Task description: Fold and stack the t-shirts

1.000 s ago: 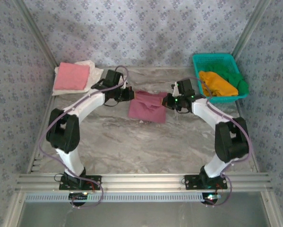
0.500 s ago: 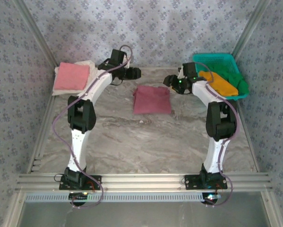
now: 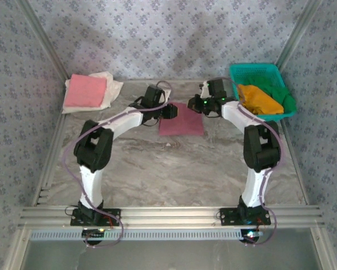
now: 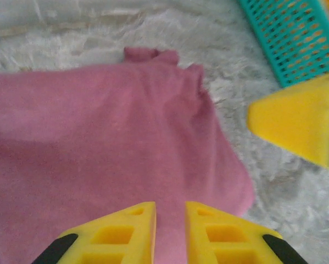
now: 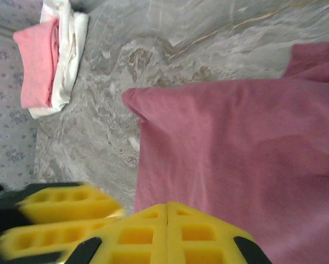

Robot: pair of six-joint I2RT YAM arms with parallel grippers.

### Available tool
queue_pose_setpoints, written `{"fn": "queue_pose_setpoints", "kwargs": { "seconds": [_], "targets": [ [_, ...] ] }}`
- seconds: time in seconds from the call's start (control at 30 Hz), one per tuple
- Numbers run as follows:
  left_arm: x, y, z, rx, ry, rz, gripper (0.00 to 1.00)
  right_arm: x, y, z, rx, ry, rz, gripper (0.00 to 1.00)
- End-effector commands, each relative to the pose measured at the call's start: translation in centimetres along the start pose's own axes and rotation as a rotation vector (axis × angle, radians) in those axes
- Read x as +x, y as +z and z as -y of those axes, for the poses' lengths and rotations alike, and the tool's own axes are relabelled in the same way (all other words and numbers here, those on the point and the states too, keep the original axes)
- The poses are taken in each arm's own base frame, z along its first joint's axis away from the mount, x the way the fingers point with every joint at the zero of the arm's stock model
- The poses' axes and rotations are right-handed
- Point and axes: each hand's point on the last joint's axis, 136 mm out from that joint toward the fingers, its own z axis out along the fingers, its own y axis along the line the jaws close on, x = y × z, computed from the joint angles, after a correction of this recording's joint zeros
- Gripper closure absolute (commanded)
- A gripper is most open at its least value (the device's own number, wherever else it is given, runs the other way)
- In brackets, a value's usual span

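Maroon t-shirt (image 3: 181, 119) lies flat, near edge facing wide marble table (image 3: 174, 169).

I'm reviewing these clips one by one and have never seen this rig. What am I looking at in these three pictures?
Two robot arms are bolted at the near edge of a marble table; each ends in a two-finger gripper with yellow fingers. The wide picture comes from a fixed camera above and behind them; the two close-ups come from cameras on the wrists. A folded maroon t-shirt lies mid-table. At back left a pink t-shirt rests on a cream t-shirt. The teal basket at back right holds an orange shirt and a green shirt. The left gripper, fingers slightly apart, and the right gripper, shut, are at the maroon shirt's sides; neither visibly holds cloth.
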Motion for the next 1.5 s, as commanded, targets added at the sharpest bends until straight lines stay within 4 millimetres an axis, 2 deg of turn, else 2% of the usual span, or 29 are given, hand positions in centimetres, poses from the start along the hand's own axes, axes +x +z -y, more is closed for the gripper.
{"fn": "queue_pose_setpoints", "kwargs": {
  "seconds": [0.0,0.1,0.2,0.3,0.37,0.53,0.73,0.83,0.9,1.0,1.07,1.17,1.23,1.33,1.47],
  "targets": [
    [-1.9,1.7,-1.6,0.005,-0.024,0.056,0.80,-0.7,2.6,3.9,0.078,0.042,0.023,0.97],
    [-0.4,2.9,-2.9,-0.023,-0.051,0.030,0.80,-2.4,3.8,5.5,0.110,0.051,0.035,0.98],
    [1.7,3.7,-4.8,-0.064,-0.087,0.001,0.81,-3.1,5.3,7.3,0.133,0.076,0.032,0.98],
    [3.5,3.9,-6.1,-0.098,-0.105,-0.017,0.82,-3.8,6.7,8.9,0.148,0.103,0.043,0.96],
    [4.1,3.7,-6.7,-0.114,-0.103,-0.027,0.82,-4.6,7.3,9.2,0.154,0.100,0.052,0.96],
    [4.9,3.5,-7.3,-0.131,-0.086,-0.050,0.82,-8.1,7.6,9.0,0.129,0.144,0.132,0.94],
    [4.8,2.8,-7.3,-0.122,-0.094,-0.025,0.82,-11.9,7.7,10.8,0.134,0.189,0.201,0.94],
    [3.8,1.6,-6.7,-0.115,-0.090,0.002,0.78,-12.5,6.1,8.7,0.076,0.178,0.189,0.95],
    [2.7,0.7,-6.2,-0.107,-0.085,0.023,0.77,-11.5,4.4,5.8,0.031,0.138,0.189,0.96],
    [-0.1,-0.3,-5.1,-0.062,-0.079,0.068,0.74,-8.5,2.4,2.3,-0.007,0.087,0.178,0.96],
    [-1.8,-0.3,-4.5,-0.033,-0.074,0.093,0.74,-5.9,2.1,0.8,-0.045,0.079,0.155,1.00],
    [-3.0,0.8,-4.9,-0.027,-0.065,0.091,0.74,-1.6,3.0,-0.4,-0.075,0.062,0.092,1.00],
    [-3.5,1.7,-5.4,-0.005,-0.085,0.086,0.75,0.4,3.8,-0.6,-0.069,0.045,0.055,1.00],
    [-4.0,3.0,-6.3,0.015,-0.109,0.092,0.75,2.4,5.1,0.4,-0.033,0.037,0.023,1.00],
    [-3.7,5.2,-9.5,-0.043,-0.145,0.050,0.76,4.0,6.8,2.4,-0.010,0.069,-0.001,1.00]
  ]
}}
